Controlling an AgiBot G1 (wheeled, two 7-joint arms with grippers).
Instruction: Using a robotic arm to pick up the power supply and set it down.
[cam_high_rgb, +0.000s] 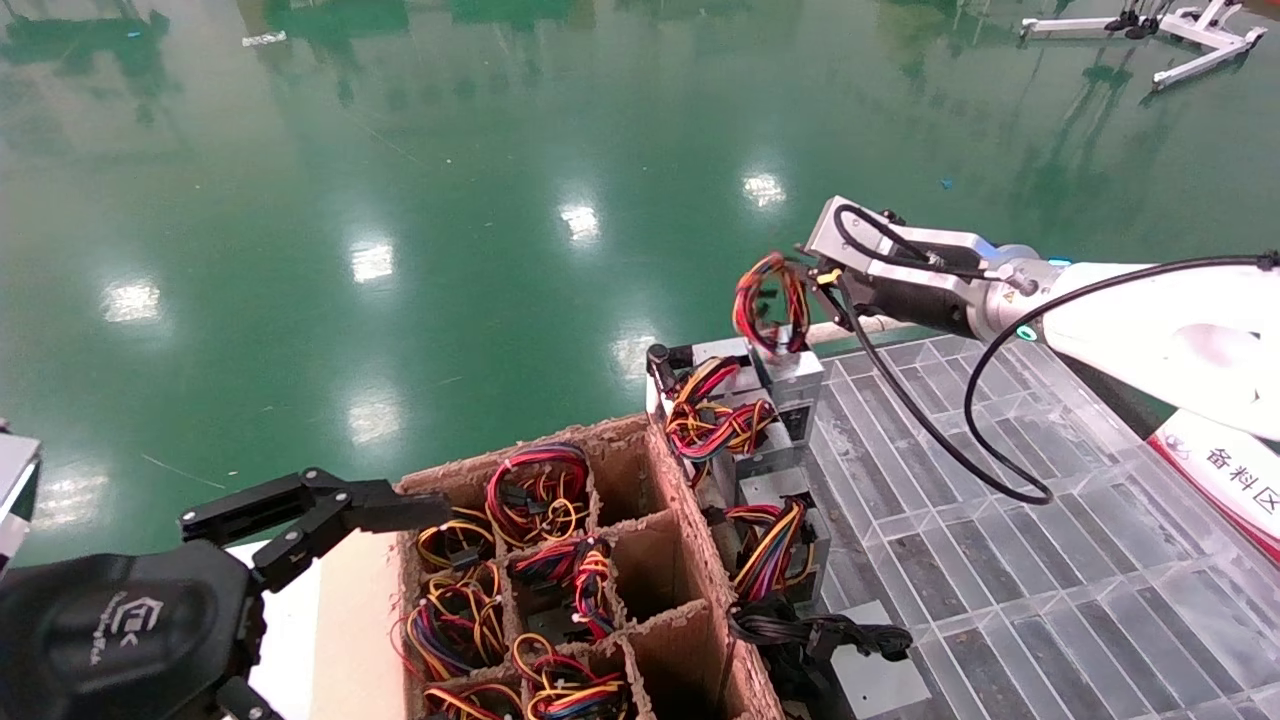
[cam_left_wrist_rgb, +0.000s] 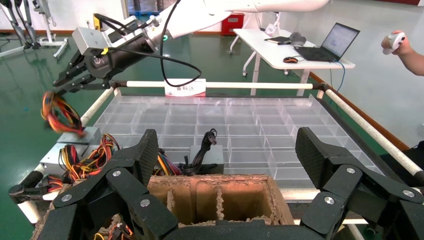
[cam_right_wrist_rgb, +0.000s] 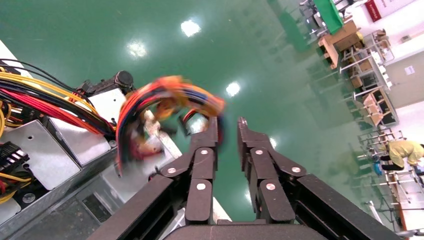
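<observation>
Head view: glossy green floor (cam_high_rgb: 400, 200)

The power supply's wire loop (cam_right_wrist_rgb: 165, 107) is motion-blurred; whether the right jaws touch it is unclear.

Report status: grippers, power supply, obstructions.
Right gripper at the coiled wire loop, fingers nearly closed, grip unconfirmed. Power supply resting on clear tray beside others. Left gripper open, parked over cardboard box. Nothing blocking.

Glossy green floor (cam_high_rgb: 400, 150) (light reflections), white desk (cam_left_wrist_rgb: 295, 55)
</observation>
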